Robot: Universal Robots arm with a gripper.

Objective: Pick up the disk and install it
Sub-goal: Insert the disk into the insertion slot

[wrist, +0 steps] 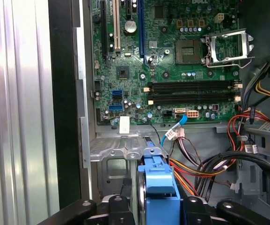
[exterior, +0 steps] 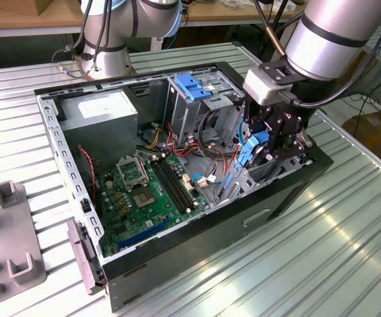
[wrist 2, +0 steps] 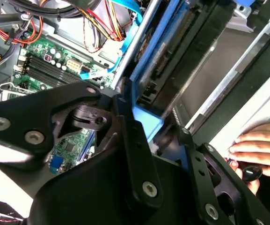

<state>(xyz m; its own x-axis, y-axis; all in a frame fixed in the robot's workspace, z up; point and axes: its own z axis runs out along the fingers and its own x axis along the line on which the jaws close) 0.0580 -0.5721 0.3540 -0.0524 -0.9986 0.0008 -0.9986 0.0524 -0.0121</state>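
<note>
**Disk installation, insertion stage.** An open computer case (exterior: pixel 197 246) lies on its side on a ribbed metal surface (exterior: pixel 322 254). This exposes the green motherboard (exterior: pixel 144 193), a grey power-supply box (exterior: pixel 101 113) and a metal drive cage with a blue handle (exterior: pixel 193 86).

The arm reaches into the front end of the case, toward the exterior view's right. Its black jaws are closed on the disk (wrist 2: pixel 165 65), gripping it across its blue plastic rails. In the exterior view the disk stands on edge, roughly upright. It sits in the sheet-metal drive bay at the front end of the case, partly below the rim of the case.

In the first wrist view the blue rail (wrist: pixel 157 187) sits between the two jaw tips. Directly beyond it is the bare sheet metal of the bay (wrist: pixel 120 151), with a bundle of red, yellow and black cables (wrist: pixel 209 165) near it on one side.

A person's hand (wrist 2: pixel 261 147) rests on the surface outside the case wall, apart from the jaws.

**Progress.** The pick-up is done, since the disk is off the surface and inside the chassis. The disk appears to be in its bay already, with only the release left. The bay appears to support the disk, but no rail can be seen latched into the bay. Whether the lower edge of the disk touches the bay floor cannot be told.
</note>
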